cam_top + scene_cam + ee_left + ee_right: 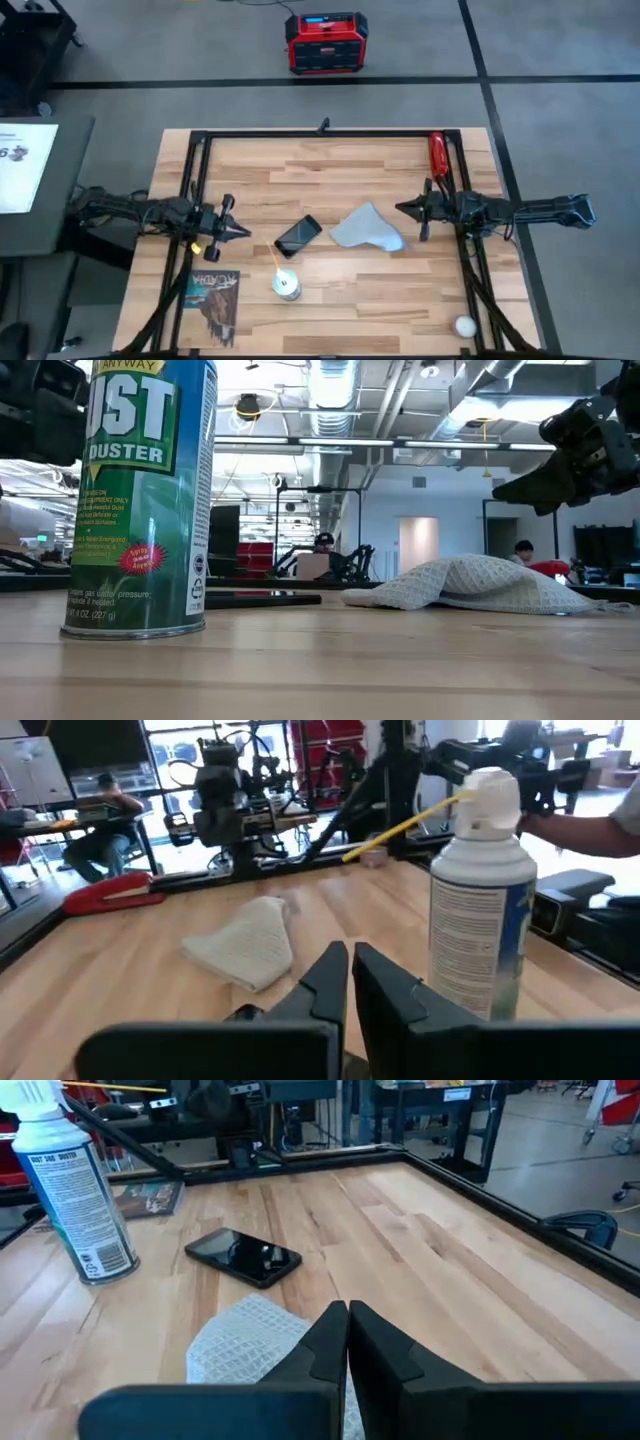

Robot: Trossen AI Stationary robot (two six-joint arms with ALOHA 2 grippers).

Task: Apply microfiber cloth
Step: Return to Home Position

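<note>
The microfiber cloth [367, 230] lies crumpled on the wooden table right of centre, a pale waffle-textured heap [470, 585]; it also shows in the left wrist view [245, 945] and the right wrist view [250, 1342]. A black phone [298, 235] lies flat just left of it [243, 1257]. My right gripper [400, 209] hovers shut above the cloth's right side, clear of it [347, 1335]. My left gripper [243, 231] is shut at the table's left, above the table, pointing toward the phone [350, 985].
A duster spray can [286, 285] with a yellow straw stands near the front, left of centre [140, 495]. A dark printed booklet [213, 295] lies at the front left. A red tool [437, 152] lies at the far right. A small white ball [464, 325] sits at the front right.
</note>
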